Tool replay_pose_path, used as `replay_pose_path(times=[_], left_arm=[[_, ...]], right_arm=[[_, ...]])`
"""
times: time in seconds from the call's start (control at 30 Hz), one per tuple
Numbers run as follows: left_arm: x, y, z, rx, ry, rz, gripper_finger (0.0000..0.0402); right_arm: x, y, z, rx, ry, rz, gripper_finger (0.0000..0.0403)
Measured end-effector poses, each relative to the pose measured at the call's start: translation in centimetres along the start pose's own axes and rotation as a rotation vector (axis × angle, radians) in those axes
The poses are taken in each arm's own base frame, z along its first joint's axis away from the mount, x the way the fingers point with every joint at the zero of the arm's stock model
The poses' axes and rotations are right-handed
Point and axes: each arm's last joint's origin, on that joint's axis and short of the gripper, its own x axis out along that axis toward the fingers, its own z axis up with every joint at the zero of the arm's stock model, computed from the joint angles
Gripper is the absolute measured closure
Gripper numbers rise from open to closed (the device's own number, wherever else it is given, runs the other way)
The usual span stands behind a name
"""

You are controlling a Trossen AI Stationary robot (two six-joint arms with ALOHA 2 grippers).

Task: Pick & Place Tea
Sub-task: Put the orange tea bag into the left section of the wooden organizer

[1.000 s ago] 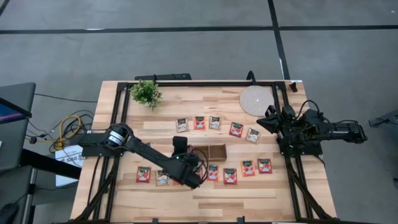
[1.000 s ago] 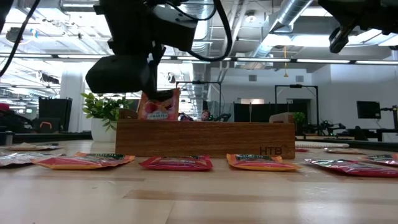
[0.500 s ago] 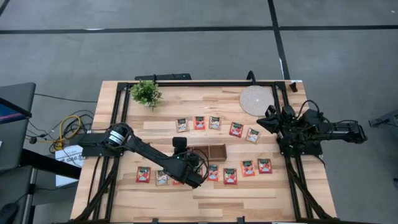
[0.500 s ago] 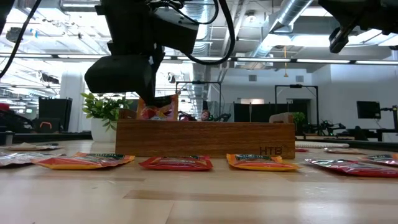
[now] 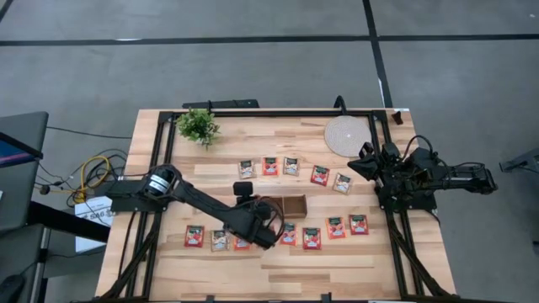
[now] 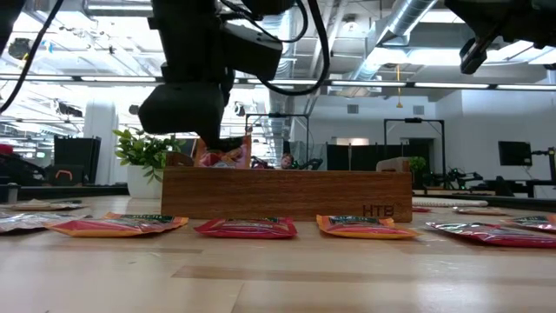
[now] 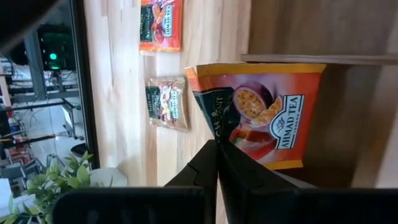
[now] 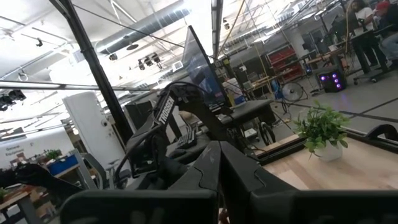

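While left gripper (image 5: 268, 238), fingers clamped on sachet (image 7: 261, 118), hangs over tray (image 6: 287, 193) at frame centre, about a dozen sachets lie unplaced; right gripper (image 5: 368, 162), shut, empty, parked right.

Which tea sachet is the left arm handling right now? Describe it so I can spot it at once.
Find the long brown wooden tray mid-table. At its left end, the shut left gripper pinches an orange-red square tea sachet. It alone stands upright above the tray wall; the other flat sachets lie on the table.
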Motion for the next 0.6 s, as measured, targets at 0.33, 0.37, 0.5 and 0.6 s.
replay_pose_path(times=[0.33, 0.37, 0.5, 0.6], left_arm=[[0.53, 0.50, 0.25, -0.015, 0.019, -0.006, 0.0399], [0.53, 0.50, 0.25, -0.014, 0.019, -0.006, 0.0397], [0.52, 0.50, 0.24, -0.018, 0.020, -0.009, 0.0376], [0.52, 0.47, 0.22, -0.018, 0.027, -0.020, 0.0352]], right_arm=[[0.00, 0.00, 0.00, 0.000, 0.000, 0.000, 0.0403], [0.00, 0.00, 0.00, 0.000, 0.000, 0.000, 0.0403], [0.00, 0.00, 0.00, 0.000, 0.000, 0.000, 0.0403], [0.00, 0.00, 0.00, 0.000, 0.000, 0.000, 0.0403]])
